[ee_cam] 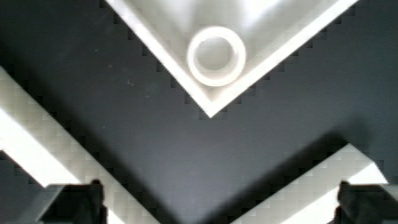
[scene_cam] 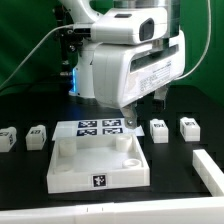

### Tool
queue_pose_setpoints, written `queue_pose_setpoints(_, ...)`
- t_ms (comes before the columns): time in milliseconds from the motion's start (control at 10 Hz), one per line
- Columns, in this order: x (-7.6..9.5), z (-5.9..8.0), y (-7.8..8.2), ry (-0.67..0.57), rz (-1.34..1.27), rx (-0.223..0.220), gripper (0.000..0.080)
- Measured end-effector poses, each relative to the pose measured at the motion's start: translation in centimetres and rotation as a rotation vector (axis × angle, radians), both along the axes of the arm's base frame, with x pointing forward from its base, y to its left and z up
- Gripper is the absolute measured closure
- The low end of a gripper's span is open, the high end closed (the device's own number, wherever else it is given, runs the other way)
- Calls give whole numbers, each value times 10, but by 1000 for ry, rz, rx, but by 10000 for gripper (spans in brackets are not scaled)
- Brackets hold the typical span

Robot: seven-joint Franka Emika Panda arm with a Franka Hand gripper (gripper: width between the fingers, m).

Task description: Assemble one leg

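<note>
Above the counter (scene_cam: pixel 25 192), pincer (ee_cam: pixel 214 205) spread wide and empty over the top's (scene_cam: pixel 70 176) corner socket (ee_cam: pixel 217 52), nearest leg (scene_cam: pixel 159 129) at three o'clock, probably sizing the fit.

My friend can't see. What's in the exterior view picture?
A white robot arm with open jaws hangs over a corner of a large white square plastic tray on a black table. Two small white tagged plastic legs lie each side.
</note>
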State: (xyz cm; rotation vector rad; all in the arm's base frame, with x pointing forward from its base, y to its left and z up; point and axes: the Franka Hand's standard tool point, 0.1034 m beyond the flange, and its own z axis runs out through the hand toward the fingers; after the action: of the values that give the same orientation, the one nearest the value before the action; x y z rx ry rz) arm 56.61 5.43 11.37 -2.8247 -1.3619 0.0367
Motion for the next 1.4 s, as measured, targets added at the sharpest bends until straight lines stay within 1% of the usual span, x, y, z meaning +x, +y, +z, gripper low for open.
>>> queue_pose_setpoints(1200,-1,-1,1,2,34,2,150)
queue_pose_setpoints(1300,-12,-7,-4,-20,197,6,150)
queue_pose_setpoints(1400,-41,-18,-19,-23,340,9,150)
